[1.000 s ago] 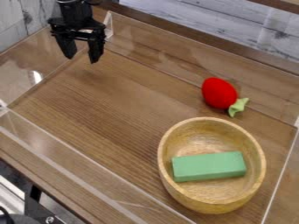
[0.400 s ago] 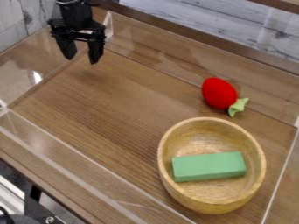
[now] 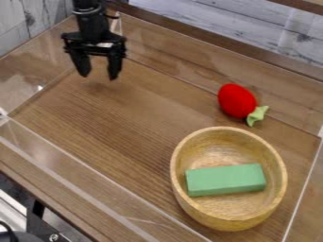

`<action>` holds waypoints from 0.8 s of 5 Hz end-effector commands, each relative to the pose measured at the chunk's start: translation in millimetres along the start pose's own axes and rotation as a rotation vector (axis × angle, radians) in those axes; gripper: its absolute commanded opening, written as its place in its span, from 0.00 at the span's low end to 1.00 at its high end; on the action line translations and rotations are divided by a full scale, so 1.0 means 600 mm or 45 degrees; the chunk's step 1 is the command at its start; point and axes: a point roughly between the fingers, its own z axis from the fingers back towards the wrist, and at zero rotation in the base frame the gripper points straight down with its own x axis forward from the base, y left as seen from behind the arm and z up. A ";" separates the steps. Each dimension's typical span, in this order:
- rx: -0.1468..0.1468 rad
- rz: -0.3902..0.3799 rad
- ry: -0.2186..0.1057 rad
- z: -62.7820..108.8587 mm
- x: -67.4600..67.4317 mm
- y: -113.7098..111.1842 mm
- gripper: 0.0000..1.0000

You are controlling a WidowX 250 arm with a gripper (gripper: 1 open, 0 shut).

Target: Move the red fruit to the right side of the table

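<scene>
Overhead, the arm above the open tool (image 3: pixel 97 70) is cut off.

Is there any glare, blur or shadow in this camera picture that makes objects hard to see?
In the camera view, the clear acrylic walls catch pale glare at left; the gripper looks slightly soft, its jaws open; the red fruit looks matte, with no glossy highlight; the green block in the wooden bowl stays sharp; the table is evenly lit, with soft shadows.
</scene>
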 end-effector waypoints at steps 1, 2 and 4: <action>-0.010 0.086 -0.069 0.038 0.001 -0.047 1.00; -0.032 0.181 -0.065 0.046 -0.006 -0.094 1.00; -0.055 0.372 -0.077 0.060 -0.026 -0.182 1.00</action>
